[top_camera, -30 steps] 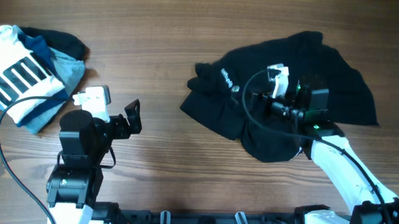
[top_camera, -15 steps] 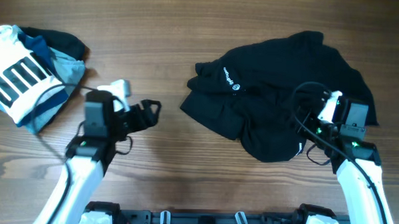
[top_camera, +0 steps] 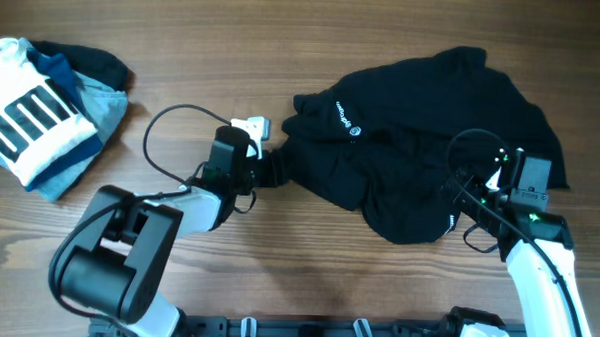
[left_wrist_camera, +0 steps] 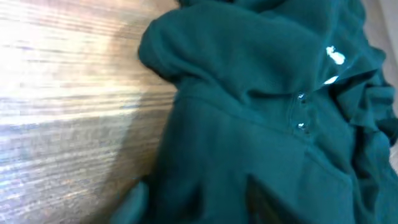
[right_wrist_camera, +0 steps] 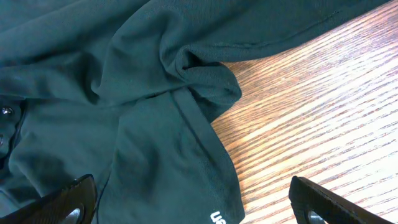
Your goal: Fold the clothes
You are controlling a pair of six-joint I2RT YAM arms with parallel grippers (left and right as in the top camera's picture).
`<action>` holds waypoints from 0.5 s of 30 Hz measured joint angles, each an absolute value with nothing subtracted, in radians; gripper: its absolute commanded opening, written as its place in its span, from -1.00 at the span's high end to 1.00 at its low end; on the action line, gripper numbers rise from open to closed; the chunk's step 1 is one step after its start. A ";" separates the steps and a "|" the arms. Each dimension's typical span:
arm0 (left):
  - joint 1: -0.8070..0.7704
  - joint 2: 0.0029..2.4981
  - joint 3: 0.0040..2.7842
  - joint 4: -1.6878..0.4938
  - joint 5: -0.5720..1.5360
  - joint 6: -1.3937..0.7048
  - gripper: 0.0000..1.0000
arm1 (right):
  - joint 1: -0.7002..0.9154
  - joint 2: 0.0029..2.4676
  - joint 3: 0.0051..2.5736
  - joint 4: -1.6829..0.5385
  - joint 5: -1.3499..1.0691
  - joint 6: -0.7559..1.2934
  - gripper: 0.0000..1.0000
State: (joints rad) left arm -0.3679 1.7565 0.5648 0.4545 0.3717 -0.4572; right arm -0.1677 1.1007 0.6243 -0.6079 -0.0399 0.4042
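Note:
The clothes, a crumpled black shirt [top_camera: 432, 103] with a small white logo [top_camera: 344, 118], lie right of centre on the wooden table. My left gripper [top_camera: 277, 170] lies low at the shirt's left edge. In the left wrist view the shirt [left_wrist_camera: 249, 124] covers all but the left side of the frame. My left gripper [left_wrist_camera: 196, 208] has its blurred jaws partly narrowed with fabric between them; whether they pinch it is unclear. My right gripper [top_camera: 457, 206] hovers over the shirt's lower right part. In the right wrist view my right gripper [right_wrist_camera: 193, 208] stands open above a hem [right_wrist_camera: 199, 137] with a white mark.
A pile of other garments [top_camera: 42, 114], white with black stripes, light blue and navy, lies at the far left. The left arm's cable [top_camera: 172, 119] loops over the table [top_camera: 307, 259] between that pile and the shirt.
My left arm has swung right from beside the garment pile to the shirt's left edge, its jaws narrowing. My right gripper has drawn back from the shirt's middle to its lower right.

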 measured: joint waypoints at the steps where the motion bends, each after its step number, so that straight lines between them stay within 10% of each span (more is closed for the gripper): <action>1: -0.369 1.766 0.564 0.466 0.364 -0.459 0.92 | -0.168 1.101 0.624 -0.610 -0.040 0.404 -1.00; 9: -0.227 1.678 0.575 0.505 0.227 -0.458 0.92 | -0.168 1.101 0.624 -0.606 -0.039 0.381 -0.85; 10: -0.158 1.642 0.603 0.503 0.204 -0.458 0.61 | -0.168 1.101 0.624 -0.606 -0.039 0.368 -0.85; 11: -0.106 1.619 0.640 0.484 0.201 -0.458 -0.80 | -0.168 1.101 0.624 -0.606 -0.039 0.360 -0.86; 15: 0.096 1.547 0.839 0.320 0.296 -0.458 -1.00 | -0.168 1.101 0.624 -0.606 -0.039 0.338 -0.87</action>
